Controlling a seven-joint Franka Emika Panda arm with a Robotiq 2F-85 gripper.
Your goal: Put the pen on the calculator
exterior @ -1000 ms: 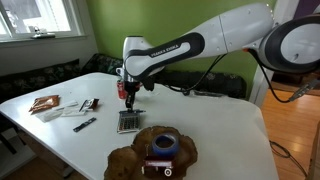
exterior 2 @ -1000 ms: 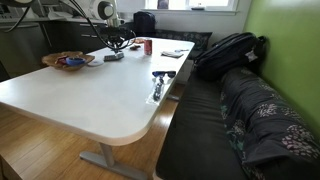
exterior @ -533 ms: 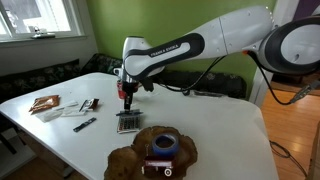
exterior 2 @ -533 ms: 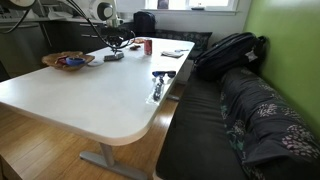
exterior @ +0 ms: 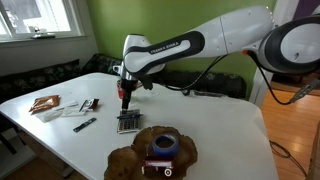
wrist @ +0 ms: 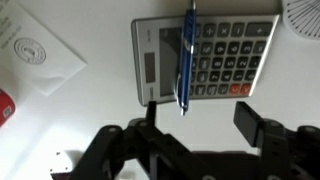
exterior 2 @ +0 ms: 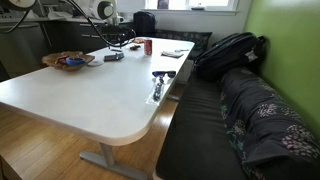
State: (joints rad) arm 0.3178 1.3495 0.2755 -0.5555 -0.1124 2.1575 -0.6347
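In the wrist view the grey calculator point(wrist: 215, 60) lies flat on the white table, dark keys to the right and pale display to the left. The thin dark-blue pen point(wrist: 186, 55) rests across it, its tip just past the calculator's near edge. My gripper point(wrist: 200, 118) hangs above the table just short of that edge, open, with nothing between its black fingers point(wrist: 252, 120). In both exterior views the gripper point(exterior: 126, 98) point(exterior 2: 115, 42) hovers a little above the calculator point(exterior: 128, 122) point(exterior 2: 114, 57); the pen can be made out in the first.
A wooden bowl point(exterior: 150, 155) holding a blue tape roll stands just in front of the calculator. Papers and packets point(exterior: 46, 103), a white envelope point(wrist: 35, 50) and a short dark marker point(exterior: 84, 124) lie to one side. A red can point(exterior 2: 147, 45) and a backpack point(exterior 2: 228, 50) are farther off.
The jaws were shut on the pen over the calculator and have now opened. The pen lies loose on the calculator, and the gripper has lifted slightly.
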